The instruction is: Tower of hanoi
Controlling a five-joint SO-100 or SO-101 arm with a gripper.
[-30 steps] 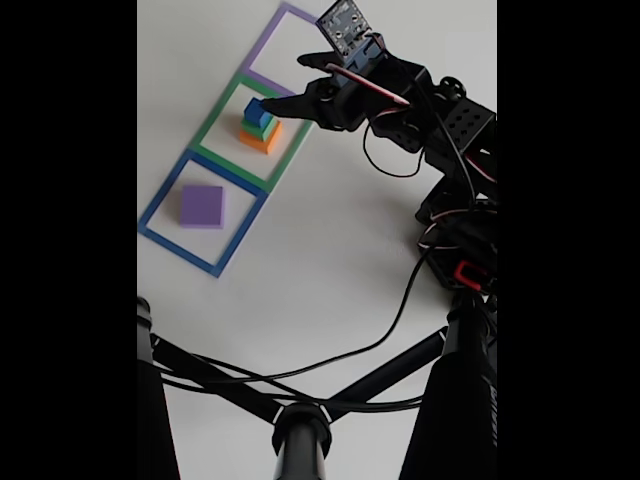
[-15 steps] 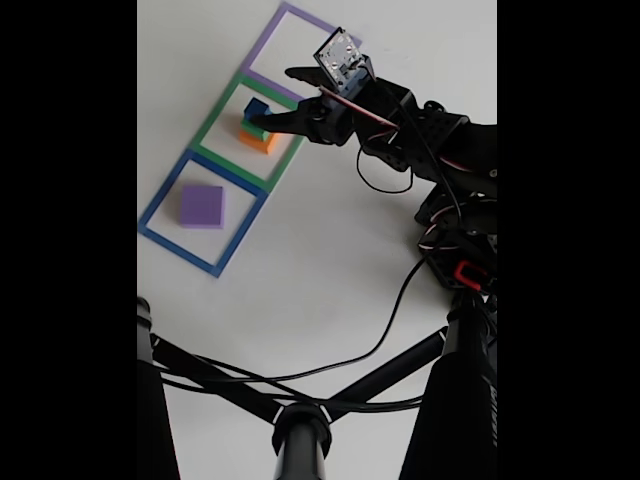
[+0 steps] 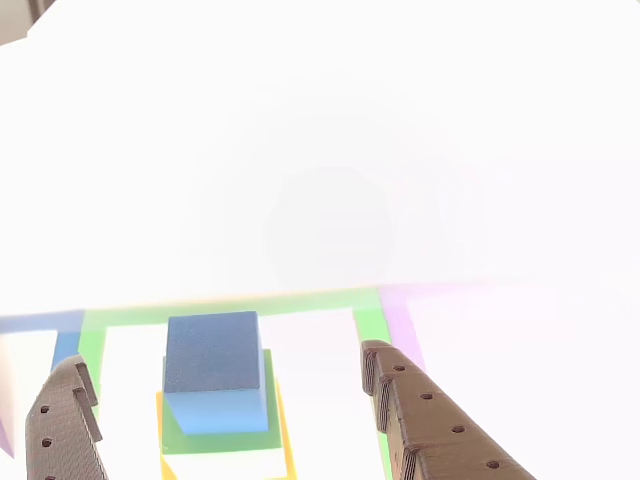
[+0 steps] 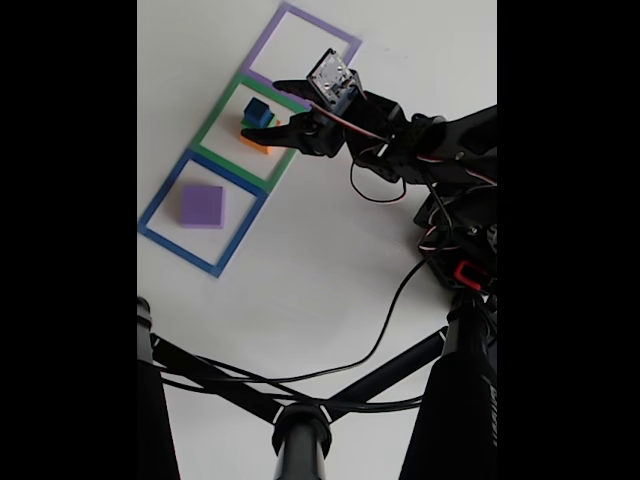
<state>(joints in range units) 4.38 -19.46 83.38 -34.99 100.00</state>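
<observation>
White table [image 4: 330, 260] — blue cube [image 3: 213, 365] tops stack, hand [image 3: 230, 420] straddling it.

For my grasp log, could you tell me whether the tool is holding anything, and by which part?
Nothing is held. The tool is open, its fingers apart on either side of the blue cube, not touching it.

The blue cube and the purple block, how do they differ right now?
The blue cube tops a stack inside the green tape square; the purple block lies alone in the blue tape square. The blue cube looks narrower and taller, the purple block wide and flat. Both are plain and square.
</observation>
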